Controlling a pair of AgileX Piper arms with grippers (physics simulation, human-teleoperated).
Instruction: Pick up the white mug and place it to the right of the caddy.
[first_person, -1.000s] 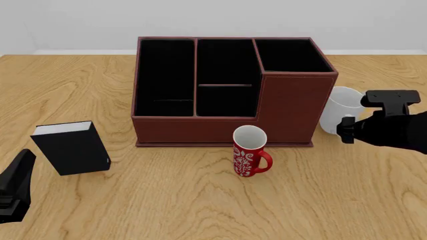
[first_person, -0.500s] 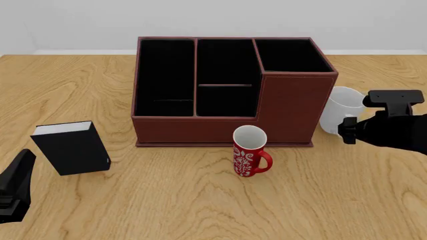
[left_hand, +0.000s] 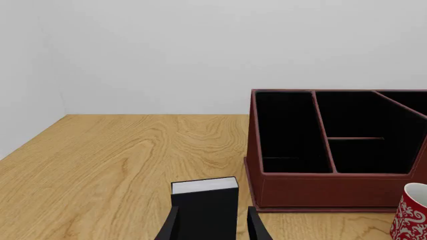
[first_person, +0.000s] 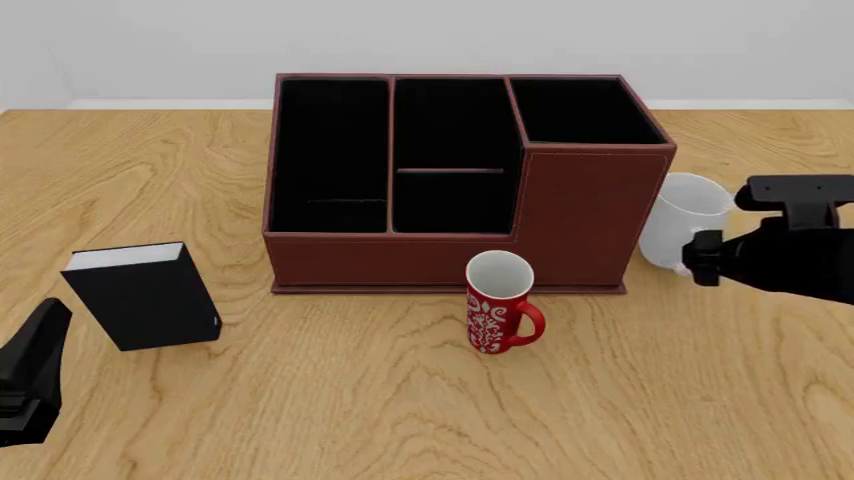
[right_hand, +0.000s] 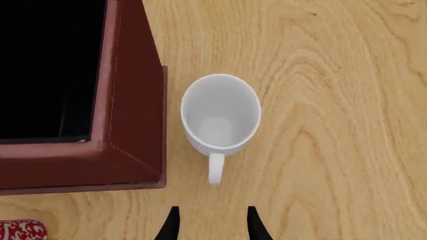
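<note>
The white mug (first_person: 681, 228) stands upright on the table just right of the caddy (first_person: 454, 190), close to its tall corner section. From above, the mug (right_hand: 220, 115) shows an empty inside, and its handle (right_hand: 215, 170) points toward my right gripper (right_hand: 212, 227). That gripper hovers above and short of the handle, open, with nothing between its fingers. My right arm (first_person: 787, 255) sits to the right of the mug. My left gripper (first_person: 34, 365) rests open at the near left, facing the black book (left_hand: 203, 205).
A red mug with white swirls (first_person: 501, 302) stands in front of the caddy. The black book (first_person: 140, 295) stands upright left of the caddy. The caddy's wall (right_hand: 130, 115) lies right beside the white mug.
My right arm has drifted slightly to the right, away from the white mug. The mug, the left arm and everything else stay where they were.
</note>
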